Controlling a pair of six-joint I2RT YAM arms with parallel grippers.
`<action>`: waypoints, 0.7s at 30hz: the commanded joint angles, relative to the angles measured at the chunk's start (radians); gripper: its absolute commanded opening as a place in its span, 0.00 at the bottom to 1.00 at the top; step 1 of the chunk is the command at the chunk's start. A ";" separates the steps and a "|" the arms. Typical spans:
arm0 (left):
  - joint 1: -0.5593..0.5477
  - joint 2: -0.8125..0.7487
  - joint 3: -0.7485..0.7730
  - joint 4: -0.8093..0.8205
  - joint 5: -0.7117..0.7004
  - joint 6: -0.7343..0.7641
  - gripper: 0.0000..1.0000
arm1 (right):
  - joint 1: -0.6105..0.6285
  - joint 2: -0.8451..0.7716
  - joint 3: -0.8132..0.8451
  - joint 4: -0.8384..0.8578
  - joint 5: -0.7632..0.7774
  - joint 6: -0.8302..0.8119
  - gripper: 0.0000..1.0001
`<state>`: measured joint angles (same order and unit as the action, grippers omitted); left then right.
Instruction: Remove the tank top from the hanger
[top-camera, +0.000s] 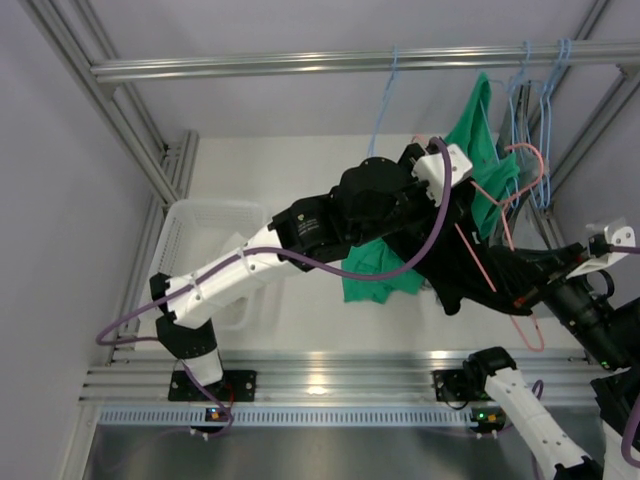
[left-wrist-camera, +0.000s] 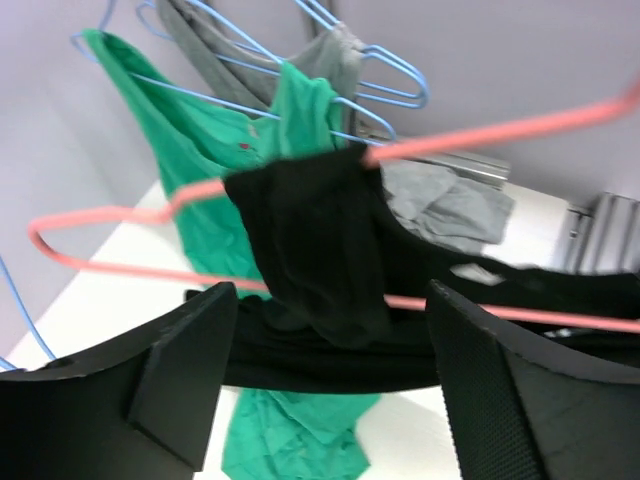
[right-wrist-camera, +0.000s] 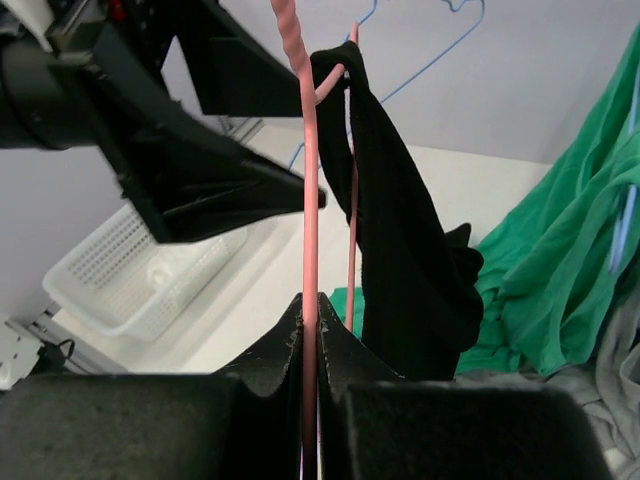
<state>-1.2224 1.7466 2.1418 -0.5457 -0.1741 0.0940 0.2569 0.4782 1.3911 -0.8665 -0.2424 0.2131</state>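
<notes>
Black tank top hung over one arm of the pink hanger, right gripper clamped on the hanger's wire, left gripper spread wide, facing the hanger, green garment beyond the hanger.

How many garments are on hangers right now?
3: the black tank top on the pink hanger, a green top and a grey garment on blue hangers behind. Others may be hidden.
</notes>
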 joint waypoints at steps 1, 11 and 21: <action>0.004 0.007 0.055 0.084 -0.077 0.076 0.79 | -0.015 -0.015 0.035 -0.020 -0.092 0.026 0.00; 0.023 0.039 0.035 0.107 -0.137 0.062 0.00 | -0.015 -0.016 0.066 -0.017 -0.131 0.012 0.00; 0.034 -0.044 0.007 0.109 -0.414 -0.023 0.00 | -0.015 -0.016 -0.017 -0.025 -0.144 -0.099 0.00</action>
<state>-1.2026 1.7786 2.1391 -0.4931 -0.4026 0.1246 0.2569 0.4713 1.3808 -0.9031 -0.3462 0.1791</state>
